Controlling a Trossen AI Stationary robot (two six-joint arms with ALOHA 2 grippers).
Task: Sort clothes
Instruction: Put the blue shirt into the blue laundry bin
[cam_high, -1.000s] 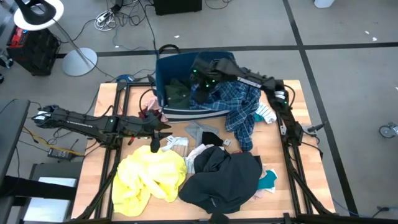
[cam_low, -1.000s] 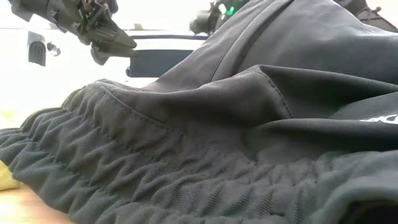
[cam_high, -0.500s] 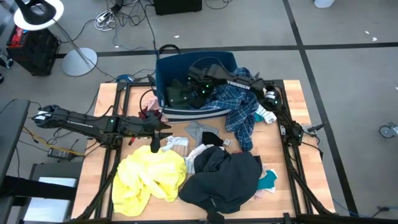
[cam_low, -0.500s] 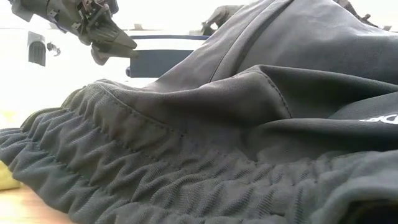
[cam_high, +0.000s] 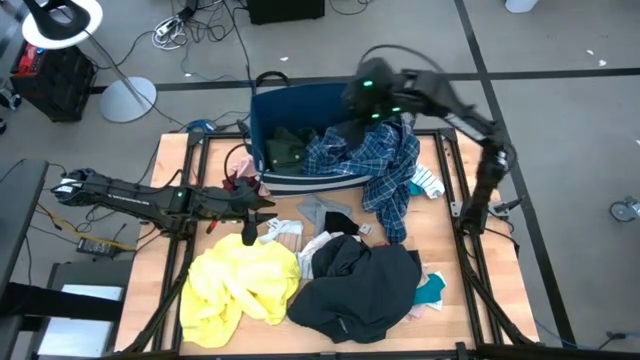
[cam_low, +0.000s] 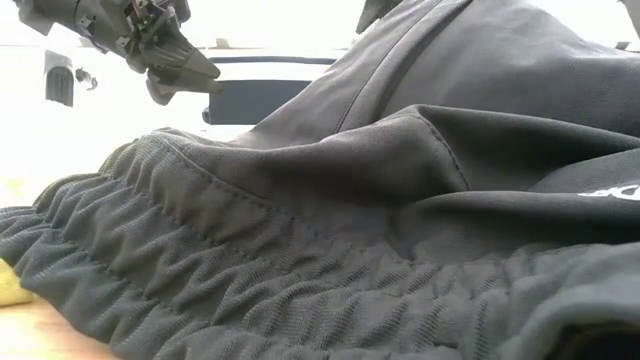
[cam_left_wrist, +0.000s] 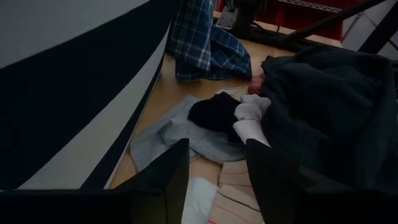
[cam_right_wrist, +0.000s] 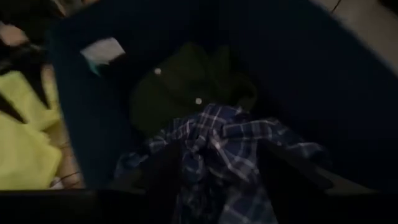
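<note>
A blue plaid shirt lies over the near right rim of the navy bin. Its upper part rests inside, and its tail hangs down onto the table. A dark green garment lies in the bin. My right gripper hovers open high above the bin, with the plaid shirt beneath it. My left gripper waits open at the bin's near left corner, its fingers apart over a grey garment. Yellow, dark grey and teal clothes lie on the near table.
White and striped small clothes lie between the left gripper and the dark grey heap, which fills the low view. The striped bin wall stands close beside the left gripper. A lamp stand and cables lie on the floor beyond the table.
My right gripper has risen out of the bin, going up and toward the far right, and has tipped further downward. The plaid shirt has stayed behind, with more of it now lying inside the bin beside the green garment.
</note>
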